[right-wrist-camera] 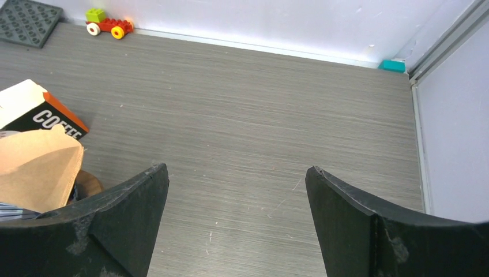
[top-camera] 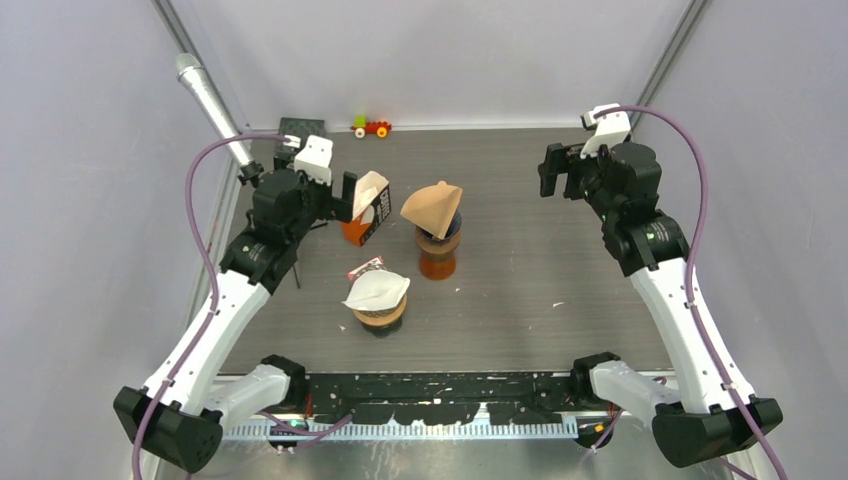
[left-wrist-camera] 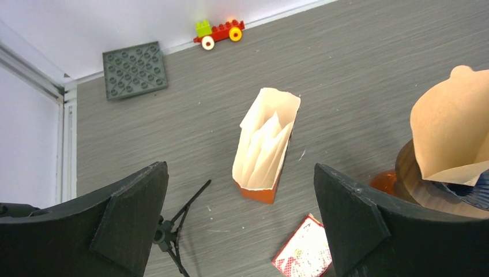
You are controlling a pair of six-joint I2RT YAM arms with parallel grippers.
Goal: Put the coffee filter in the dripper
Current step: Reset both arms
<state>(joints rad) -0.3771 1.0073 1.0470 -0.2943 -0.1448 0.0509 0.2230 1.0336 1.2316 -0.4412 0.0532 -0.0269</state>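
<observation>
top external: brown paper cone filter tilted atop round dripper; left fingers, right fingers apart.

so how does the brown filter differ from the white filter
Colour: the brown filter is tan, the white filter is off-white.
Place: the brown filter tops the taller orange dripper farther back; the white filter tops the shorter dripper nearer the arms.
Pose: the brown filter stands high and tilted; the white filter lies lower.
Both are paper filters resting on drippers, held by nothing.
</observation>
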